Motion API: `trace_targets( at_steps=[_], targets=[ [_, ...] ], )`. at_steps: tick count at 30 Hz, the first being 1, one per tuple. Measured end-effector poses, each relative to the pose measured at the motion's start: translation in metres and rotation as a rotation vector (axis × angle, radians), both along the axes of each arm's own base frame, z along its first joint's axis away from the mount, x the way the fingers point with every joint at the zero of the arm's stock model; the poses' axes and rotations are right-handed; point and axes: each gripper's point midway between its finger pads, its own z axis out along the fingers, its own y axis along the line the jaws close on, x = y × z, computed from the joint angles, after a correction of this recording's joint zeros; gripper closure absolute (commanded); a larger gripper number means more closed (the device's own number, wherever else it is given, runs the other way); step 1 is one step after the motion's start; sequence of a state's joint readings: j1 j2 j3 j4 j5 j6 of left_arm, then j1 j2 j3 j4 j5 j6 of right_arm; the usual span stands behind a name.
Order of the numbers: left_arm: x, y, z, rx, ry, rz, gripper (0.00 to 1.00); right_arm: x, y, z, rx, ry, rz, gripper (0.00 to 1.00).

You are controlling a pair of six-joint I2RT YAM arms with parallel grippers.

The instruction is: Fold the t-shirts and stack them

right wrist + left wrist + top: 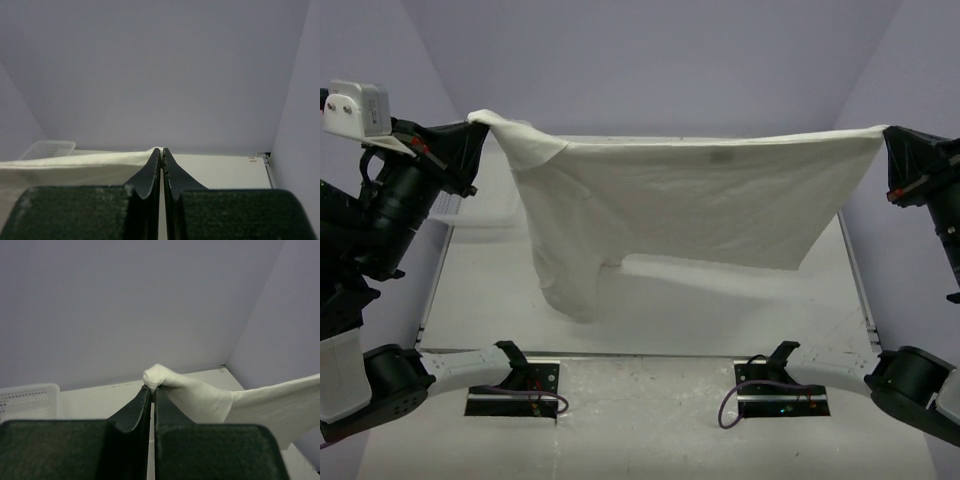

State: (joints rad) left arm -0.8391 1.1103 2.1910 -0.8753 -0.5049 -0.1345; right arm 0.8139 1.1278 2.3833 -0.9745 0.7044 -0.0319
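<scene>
Pale lilac walls close in a white table, seen from above and behind the arms. At far left the left gripper is raised high over the table's left edge. Its jaws are pressed together on a bunched corner of the t-shirt (its wrist view shows a small knob of cloth poking out just past the dark fingers). A white mesh basket sits low behind it, at the table's far left. From that pinch the shirt runs rightward along a taut top edge, hanging in the air like a sheet on a line. A sleeve-like flap droops just beside the left grip. The lowest fold, left of centre, reaches down toward the table, and whether it touches cannot be told. Further right the lower hem slants upward to the right gripper, held at about the same height over the table's right edge. Its jaws are clamped on the opposite corner, and in its wrist view the cloth comes in from the left and ends at the fingertips.
</scene>
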Motion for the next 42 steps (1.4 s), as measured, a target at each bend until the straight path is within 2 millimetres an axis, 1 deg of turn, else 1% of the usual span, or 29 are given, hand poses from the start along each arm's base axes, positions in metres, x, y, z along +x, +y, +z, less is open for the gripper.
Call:
trace_targets(
  at_steps=[3,7,9,11,13,15,17,18,19,20,21,22,23,24,25,26,28,29,30,32,34,35,36,37,38,39,40,41,42],
  targets=[
    [-0.009,-0.001,0.009,-0.006,-0.036,-0.048,1.00,-0.012,0.001,0.003,0.013,-0.024,0.065,1.00],
    [-0.025,0.001,0.031,-0.038,-0.130,-0.109,1.00,-0.022,0.001,0.005,0.020,-0.050,0.117,1.00],
    [-0.031,0.000,0.042,-0.054,-0.179,-0.133,1.00,-0.022,0.001,0.004,0.014,-0.054,0.118,1.00],
    [-0.032,0.000,0.053,-0.065,-0.223,-0.135,1.00,-0.016,0.004,0.002,0.002,-0.056,0.101,1.00],
    [-0.025,-0.002,0.061,-0.065,-0.253,-0.111,1.00,-0.006,0.007,-0.003,-0.019,-0.046,0.063,1.00],
    [-0.007,-0.009,0.064,-0.048,-0.256,-0.056,1.00,0.010,0.013,-0.010,-0.056,-0.026,0.018,1.00],
    [0.020,-0.025,0.060,-0.013,-0.238,-0.001,1.00,0.028,0.021,-0.018,-0.093,0.003,-0.037,1.00],
    [0.037,-0.039,0.053,0.012,-0.216,0.017,1.00,0.039,0.022,-0.023,-0.109,0.020,-0.072,1.00],
    [0.057,-0.055,0.042,0.045,-0.191,0.035,1.00,0.046,0.021,-0.027,-0.118,0.032,-0.100,1.00],
    [0.079,-0.070,0.029,0.084,-0.165,0.047,1.00,0.067,0.019,-0.041,-0.142,0.072,-0.165,1.00],
    [0.101,-0.086,0.010,0.127,-0.133,0.048,1.00,0.081,0.017,-0.054,-0.163,0.106,-0.198,1.00],
    [0.128,-0.101,-0.013,0.173,-0.090,0.043,1.00,0.098,0.009,-0.072,-0.183,0.157,-0.255,1.00],
    [0.159,-0.115,-0.044,0.226,-0.034,0.035,1.00,0.115,0.002,-0.093,-0.199,0.208,-0.293,1.00],
    [0.189,-0.123,-0.074,0.271,0.024,0.038,1.00,0.128,-0.006,-0.111,-0.210,0.259,-0.329,1.00],
    [0.217,-0.127,-0.103,0.310,0.080,0.044,1.00,0.145,-0.015,-0.133,-0.219,0.318,-0.363,1.00],
    [0.247,-0.131,-0.137,0.348,0.143,0.041,1.00,0.161,-0.020,-0.152,-0.226,0.368,-0.374,1.00],
    [0.297,-0.131,-0.197,0.395,0.251,0.039,1.00,0.192,-0.034,-0.194,-0.236,0.477,-0.408,1.00],
    [0.319,-0.132,-0.226,0.409,0.302,0.033,1.00,0.204,-0.039,-0.211,-0.239,0.523,-0.414,1.00],
    [0.341,-0.131,-0.250,0.414,0.343,0.029,1.00,0.216,-0.044,-0.229,-0.239,0.568,-0.416,1.00],
    [0.380,-0.127,-0.291,0.410,0.400,0.029,1.00,0.236,-0.050,-0.255,-0.234,0.628,-0.409,1.00],
    [0.414,-0.121,-0.321,0.395,0.424,0.031,1.00,0.255,-0.053,-0.276,-0.229,0.670,-0.395,1.00],
    [0.428,-0.117,-0.333,0.388,0.427,0.032,1.00,0.265,-0.053,-0.282,-0.227,0.683,-0.384,1.00],
    [0.438,-0.112,-0.342,0.377,0.426,0.035,1.00,0.276,-0.053,-0.286,-0.226,0.690,-0.378,1.00],
    [0.445,-0.106,-0.347,0.363,0.423,0.040,1.00,0.289,-0.053,-0.287,-0.224,0.692,-0.372,0.98],
    [0.451,-0.101,-0.350,0.345,0.420,0.034,0.99,0.304,-0.052,-0.289,-0.224,0.695,-0.366,0.74],
    [0.454,-0.096,-0.350,0.331,0.417,0.030,0.86,0.319,-0.051,-0.285,-0.218,0.686,-0.366,0.67],
    [0.457,-0.092,-0.347,0.317,0.406,0.030,0.63,0.333,-0.050,-0.281,-0.209,0.666,-0.368,0.59],
    [0.460,-0.088,-0.337,0.304,0.378,0.034,0.21,0.340,-0.049,-0.280,-0.199,0.651,-0.369,0.29],
    [0.460,-0.083,-0.327,0.289,0.356,0.039,0.05,0.341,-0.048,-0.284,-0.191,0.660,-0.364,0.17]
  ],
)
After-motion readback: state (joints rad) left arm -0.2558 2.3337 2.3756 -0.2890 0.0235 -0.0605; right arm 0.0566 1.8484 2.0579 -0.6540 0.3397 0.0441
